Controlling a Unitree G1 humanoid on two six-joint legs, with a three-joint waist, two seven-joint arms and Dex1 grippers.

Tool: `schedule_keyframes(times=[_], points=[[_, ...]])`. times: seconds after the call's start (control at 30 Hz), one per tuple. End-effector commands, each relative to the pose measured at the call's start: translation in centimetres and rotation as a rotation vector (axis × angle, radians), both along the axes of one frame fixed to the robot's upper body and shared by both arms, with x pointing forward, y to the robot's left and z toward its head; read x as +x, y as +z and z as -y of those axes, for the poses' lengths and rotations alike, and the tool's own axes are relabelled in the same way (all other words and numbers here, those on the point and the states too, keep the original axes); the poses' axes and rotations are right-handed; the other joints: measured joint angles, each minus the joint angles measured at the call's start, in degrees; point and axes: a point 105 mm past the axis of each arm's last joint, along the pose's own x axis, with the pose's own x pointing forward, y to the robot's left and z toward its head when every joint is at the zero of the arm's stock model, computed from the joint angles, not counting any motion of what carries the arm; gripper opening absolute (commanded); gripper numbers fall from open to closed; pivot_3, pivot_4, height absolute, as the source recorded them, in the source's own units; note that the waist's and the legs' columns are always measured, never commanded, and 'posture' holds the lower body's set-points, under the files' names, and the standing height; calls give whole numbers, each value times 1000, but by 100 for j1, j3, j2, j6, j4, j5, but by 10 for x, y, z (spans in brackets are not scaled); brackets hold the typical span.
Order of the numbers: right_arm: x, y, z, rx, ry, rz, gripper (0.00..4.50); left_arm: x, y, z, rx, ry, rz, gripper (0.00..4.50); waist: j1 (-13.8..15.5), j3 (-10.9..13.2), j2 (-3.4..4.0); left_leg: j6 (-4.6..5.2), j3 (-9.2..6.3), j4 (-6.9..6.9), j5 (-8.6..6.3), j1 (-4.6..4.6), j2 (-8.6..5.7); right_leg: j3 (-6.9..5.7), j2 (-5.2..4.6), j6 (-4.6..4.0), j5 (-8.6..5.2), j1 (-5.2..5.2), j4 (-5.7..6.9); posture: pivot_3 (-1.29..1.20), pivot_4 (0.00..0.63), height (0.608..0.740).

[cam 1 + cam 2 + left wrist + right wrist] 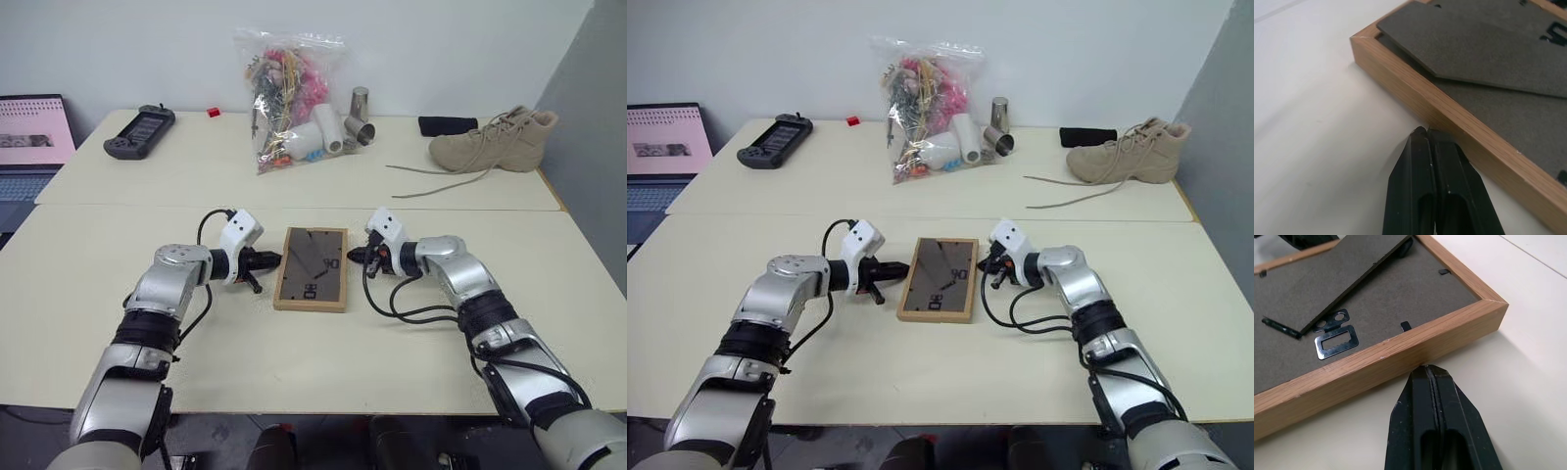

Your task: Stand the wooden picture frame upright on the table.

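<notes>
The wooden picture frame (312, 267) is lying flat, back panel up, near the middle of the head view on the near section of the table (88, 294), so nothing of the standing-up is done yet. The left tool (271, 259) and right tool (353, 258) are both clenched empty, their tips pressing at or just beside the frame's two long edges. Lifting and propping it on its stand are remaining.

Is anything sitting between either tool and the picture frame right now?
Nothing visible. The shut left tool and shut right tool each sit right at a side edge of the wooden picture frame, lying face down on the table.
</notes>
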Motion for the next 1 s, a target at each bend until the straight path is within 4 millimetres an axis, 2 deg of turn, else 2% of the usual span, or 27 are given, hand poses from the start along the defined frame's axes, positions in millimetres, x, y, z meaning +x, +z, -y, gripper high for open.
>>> schedule_keyframes(times=[0.03, 0.2, 0.27, 0.37, 0.5, 0.6, 0.7, 0.83, 1.0], points=[[-17, 19, -13, 43, 90, 38, 0, -15, 17, 24, -15, -133, 44, 13, 2, 0, 0, 0, -1, 0, 0, 0, 0, 1, 0, 0, 0, 0, 0, 0, 150, 740], [-34, 10, -9, 13, 112, 0, 0, -21, 18, 22, 6, -148, 32, 13, 8, 0, 0, 0, 0, 2, 0, 1, 0, 1, 1, 0, -1, 0, 0, 0, 150, 740], [-34, 5, -1, -18, 87, -5, 0, -26, 18, 21, 21, -171, 22, 13, 5, 0, 0, 0, -1, 2, 0, 1, 1, 1, 3, 1, -1, 0, 0, 0, 150, 740], [-26, 0, 19, -79, 24, 14, 0, -27, 17, 1, 100, -150, 24, 13, 0, 0, 0, 1, 0, 1, 0, 1, 1, 1, 3, 0, -1, 0, -2, 0, 150, 740], [-17, 3, 41, -116, -37, 43, 0, -41, 15, -26, 175, -171, -20, 13, -4, 0, 0, 1, 1, 1, 0, 3, 3, 2, 4, 0, -2, 0, -5, 0, 150, 740], [-20, 7, 55, -131, -46, 55, 0, -48, 14, -40, 154, -158, -55, 13, -4, 1, 1, 1, 4, -1, 0, 3, 3, 4, 3, -1, -3, 0, -8, 0, 150, 740], [-33, 8, 58, -116, -17, 39, 0, -57, 20, -35, -33, -135, -179, 468, 39, 0, 0, 1, 3, -1, -1, -1, 2, 2, 3, -1, -3, 1, -13, 0, 150, 740], [-50, 7, 55, -90, 11, 10, 0, -67, 28, -27, -268, -86, -368, 1355, 25, 1, 0, 2, 2, -1, -1, -5, 3, 1, 3, 0, -4, 2, -18, 0, 150, 740], [-62, -1, 47, -79, 6, -12, 0, -79, 28, -20, -401, -36, -577, 2426, 13, 0, 0, 2, -2, 0, -1, -2, 5, 0, 6, 1, -4, 3, -16, 0, 150, 740]])
